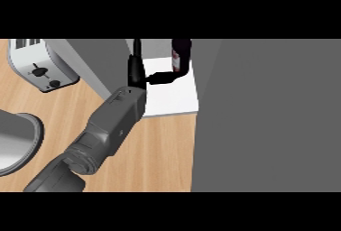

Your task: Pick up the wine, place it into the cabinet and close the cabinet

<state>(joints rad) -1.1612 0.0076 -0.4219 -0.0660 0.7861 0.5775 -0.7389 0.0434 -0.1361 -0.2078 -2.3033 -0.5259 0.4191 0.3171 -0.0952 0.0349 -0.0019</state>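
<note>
The dark wine bottle [181, 50] stands at the back of the cabinet's white shelf [174, 98], partly cut off by the top of the view. My left hand [136, 67] reaches in just left of it. Its fingers [135, 54] point straight towards the back, and its thumb [162, 76] stretches right to the bottle's lower part. Whether the thumb touches the bottle or stops just short is unclear. The hand is open and holds nothing. A broad grey cabinet door [266, 113] fills the right side of the view. My right hand does not show.
A silver toaster [39, 65] stands on the wooden counter [160, 149] at the far left. A round grey metal cylinder stands at the left edge. A grey cabinet panel [93, 63] rises left of my forearm.
</note>
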